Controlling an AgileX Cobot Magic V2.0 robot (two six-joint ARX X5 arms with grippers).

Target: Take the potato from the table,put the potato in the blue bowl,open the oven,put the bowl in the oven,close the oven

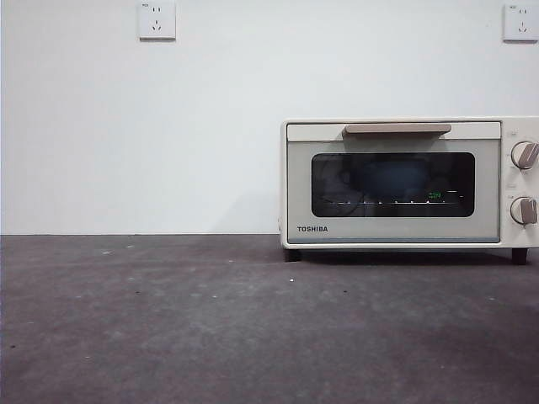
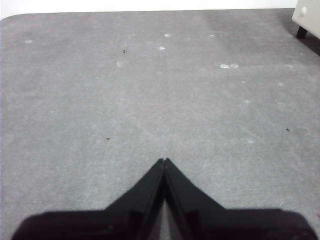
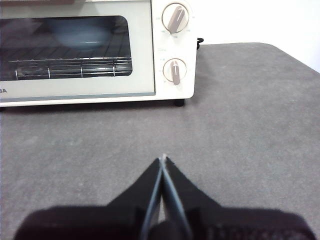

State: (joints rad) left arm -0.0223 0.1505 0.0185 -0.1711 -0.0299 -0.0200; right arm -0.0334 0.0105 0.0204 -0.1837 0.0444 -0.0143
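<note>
The cream-white oven (image 1: pixel 409 183) stands on the dark grey table (image 1: pixel 168 320) at the right, its door shut and the beige handle (image 1: pixel 397 129) at the top. Through the dark glass the blue bowl (image 1: pixel 396 181) shows dimly on the wire rack; the right wrist view shows the blue bowl (image 3: pixel 80 32) too. The potato is not visible. My right gripper (image 3: pixel 163 159) is shut and empty over the table in front of the oven (image 3: pixel 95 50), below its knobs. My left gripper (image 2: pixel 164 161) is shut and empty over bare table, the oven's corner (image 2: pixel 307 17) far off.
Two knobs (image 1: pixel 524 156) sit on the oven's right panel. A white wall with two sockets (image 1: pixel 157 19) rises behind the table. Small pale specks (image 2: pixel 229 65) dot the table surface.
</note>
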